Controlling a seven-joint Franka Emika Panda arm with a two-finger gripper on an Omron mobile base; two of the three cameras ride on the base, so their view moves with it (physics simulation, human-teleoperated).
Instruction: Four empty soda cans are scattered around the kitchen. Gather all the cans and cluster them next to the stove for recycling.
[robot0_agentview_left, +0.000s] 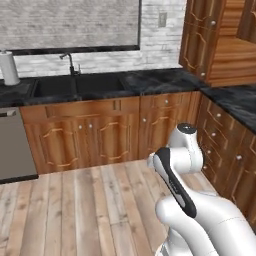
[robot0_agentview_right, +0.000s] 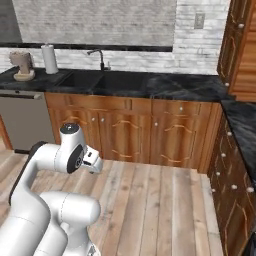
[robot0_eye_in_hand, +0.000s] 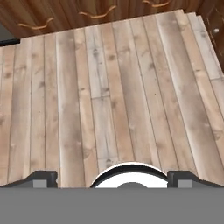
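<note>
The soda cans and the stove are out of view. In this part of the kitchen my arm is folded low over the plank floor (robot0_eye_in_hand: 113, 87). In the hand view my gripper (robot0_eye_in_hand: 114, 178) points down at the bare boards, with brown cabinet doors (robot0_eye_in_hand: 96, 11) along the top edge. Its two dark fingertips (robot0_eye_in_hand: 43, 177) stand far apart at the bottom corners, open, with nothing between them.
A black counter (robot0_agentview_left: 155, 80) with a sink (robot0_agentview_left: 75, 86) and faucet (robot0_agentview_right: 100, 57) runs along the back wall. A paper towel roll (robot0_agentview_right: 49, 58) and a coffee machine (robot0_agentview_right: 21, 65) stand at its left. A dishwasher (robot0_agentview_left: 12, 145) is below. Another counter (robot0_agentview_left: 235, 100) turns along the right.
</note>
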